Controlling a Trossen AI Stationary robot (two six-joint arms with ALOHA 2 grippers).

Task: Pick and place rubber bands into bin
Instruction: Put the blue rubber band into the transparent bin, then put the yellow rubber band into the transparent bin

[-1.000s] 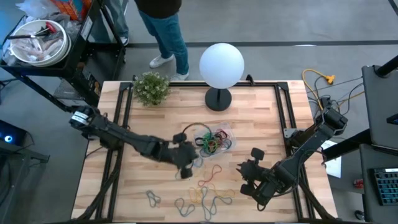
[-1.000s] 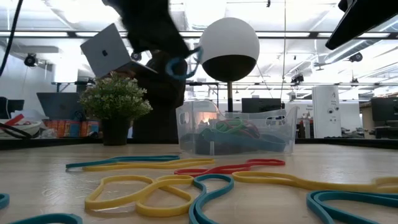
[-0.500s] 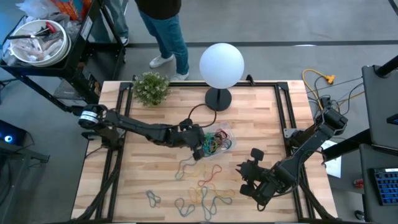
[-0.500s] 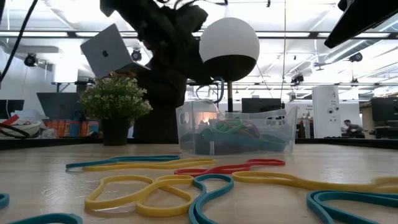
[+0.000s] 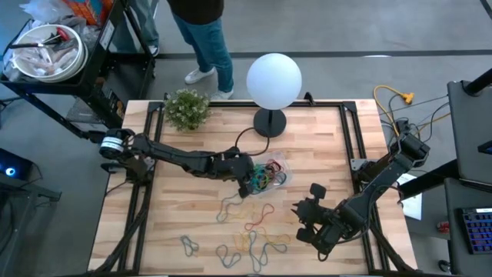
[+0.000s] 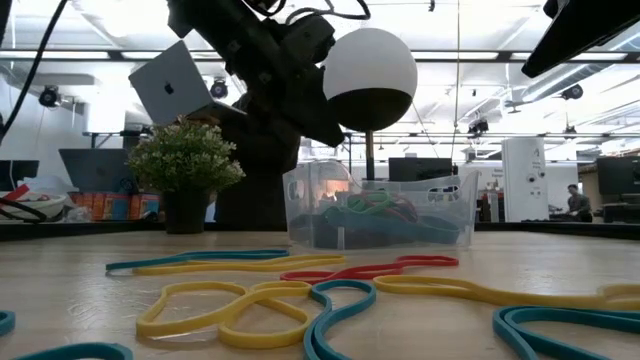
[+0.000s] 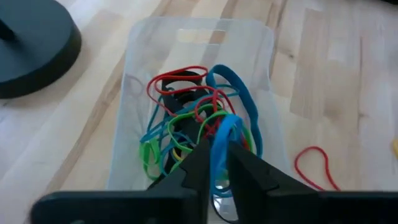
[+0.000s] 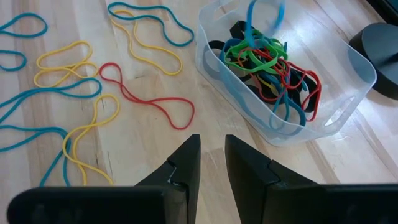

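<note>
While my left gripper (image 7: pixel 214 163) hangs over the bin (image 5: pixel 278 165), I see a blue rubber band (image 7: pixel 224 134) between its narrowly parted fingers; whether they pinch it or have let go, I cannot tell. The right wrist camera catches that blue loop dangling above the bin's far end, over the pile inside. The bin sits on the wooden table (image 5: pixel 192 215) just in front of the globe lamp (image 5: pixel 274 80), beside its black base, and it holds a tangle of rubber bands (image 8: pixel 267 74) in red, green, blue and black. More loose bands (image 5: pixel 250 231), yellow, blue and red, lie scattered on the table on the side of the bin away from the lamp. My right gripper (image 8: pixel 211 163) waits low over the table, well apart from the bin on that same side, fingers a narrow gap apart with nothing between them. A small potted plant (image 5: pixel 187 108) stands beside the lamp.
</note>
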